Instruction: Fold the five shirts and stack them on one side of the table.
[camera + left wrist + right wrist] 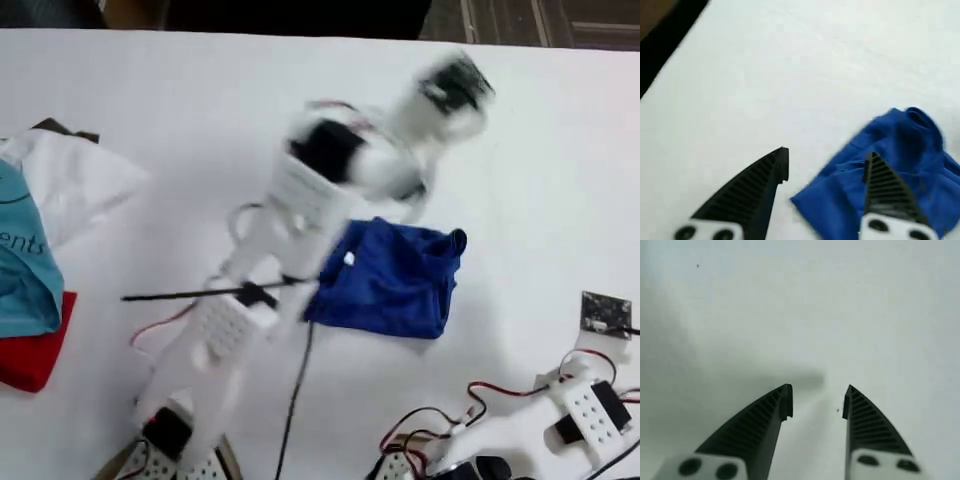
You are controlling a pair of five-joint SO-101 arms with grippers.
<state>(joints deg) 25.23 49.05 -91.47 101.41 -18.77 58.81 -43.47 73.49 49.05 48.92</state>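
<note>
A folded blue shirt lies at the table's middle. At the left edge, a white shirt, a teal shirt and a red shirt lie overlapping in a pile, with a dark piece peeking out behind. The left arm stretches over the table's middle, its gripper blurred beyond the blue shirt. In the left wrist view that gripper is open and holds nothing, one finger over the blue shirt. The right gripper is open over bare white table.
The right arm sits low at the front right corner, with red and black cables beside it. A black cable runs along the left arm's base. The table's far edge meets a dark floor.
</note>
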